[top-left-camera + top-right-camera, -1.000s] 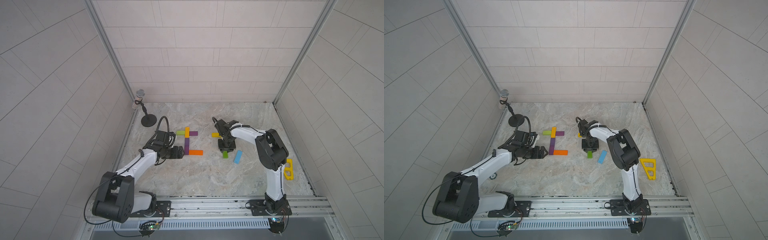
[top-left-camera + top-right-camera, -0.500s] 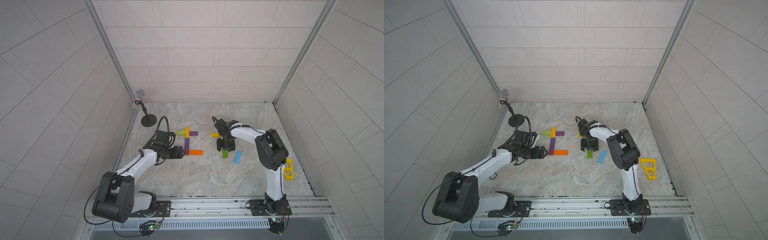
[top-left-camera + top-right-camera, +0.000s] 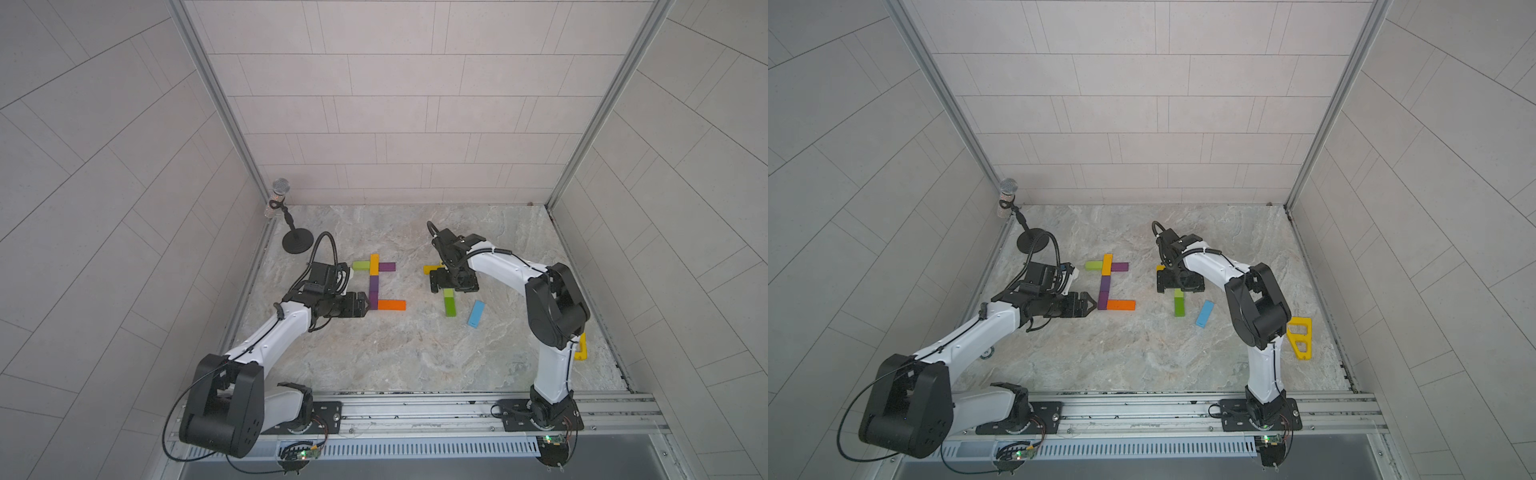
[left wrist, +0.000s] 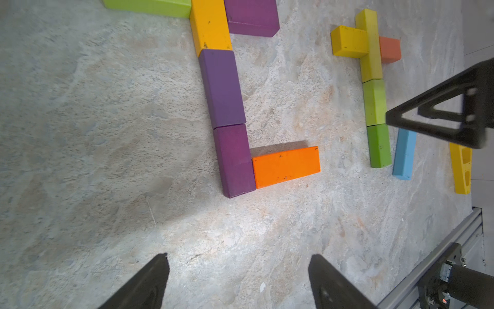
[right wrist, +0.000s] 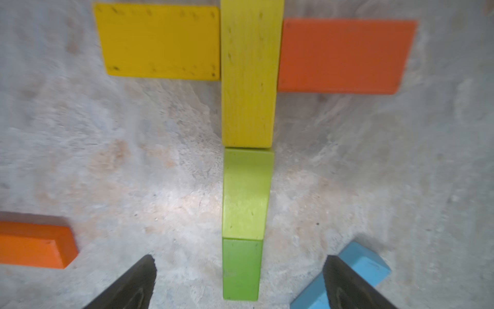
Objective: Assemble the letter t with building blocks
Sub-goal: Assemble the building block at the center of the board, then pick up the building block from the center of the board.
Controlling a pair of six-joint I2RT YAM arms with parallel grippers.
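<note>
Right tool [image 5: 239, 258] opened wide; green block [image 5: 241, 278] between jaws, ungripped.

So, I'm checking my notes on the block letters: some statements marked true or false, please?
1. The right gripper is open and empty. True.
2. The light blue block is part of a stem. False: it lies loose, slanted, beside the green block.
3. An orange block touches the lowest purple block. True.
4. The left gripper is shut on a purple block. False: it is open, holding nothing.
</note>
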